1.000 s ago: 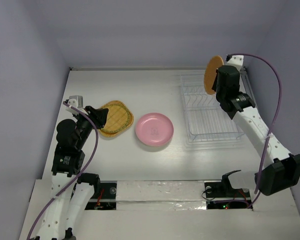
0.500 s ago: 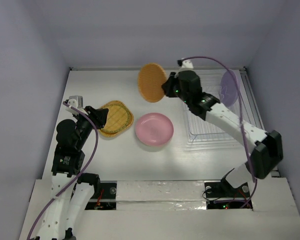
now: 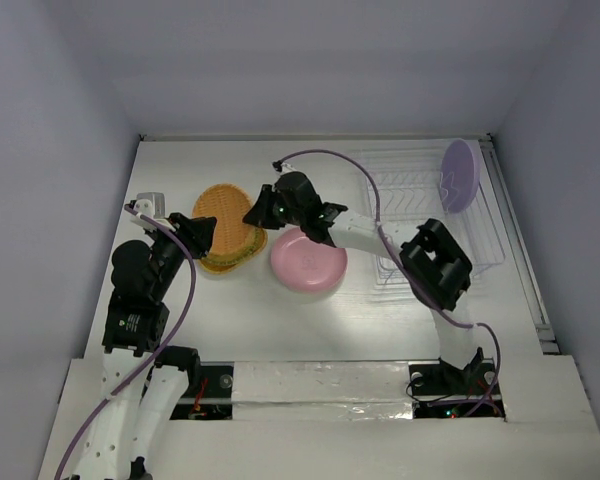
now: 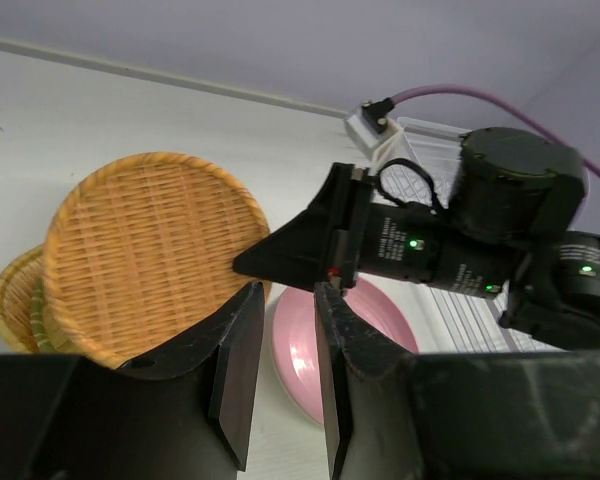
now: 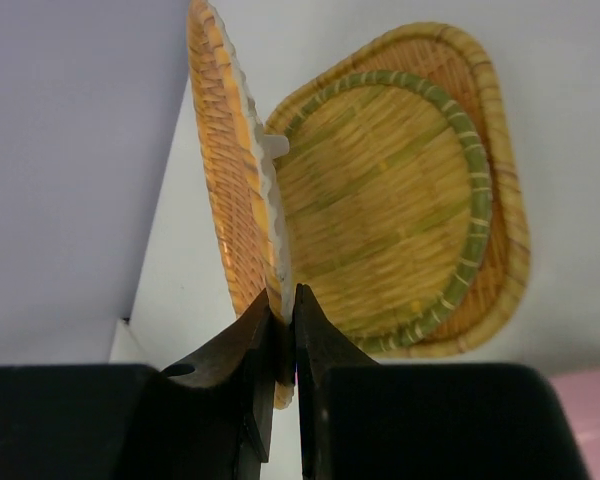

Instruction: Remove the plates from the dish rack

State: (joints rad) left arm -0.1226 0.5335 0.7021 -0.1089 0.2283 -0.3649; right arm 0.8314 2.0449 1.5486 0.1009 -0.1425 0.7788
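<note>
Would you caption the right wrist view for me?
Right gripper pinches round orange plate by rim, near two stacked plates.

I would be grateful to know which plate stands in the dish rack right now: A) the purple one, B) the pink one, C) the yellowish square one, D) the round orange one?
A: the purple plate stands on edge in the rack; the pink plate lies outside it, and the right claw holds the orange plate.
</note>
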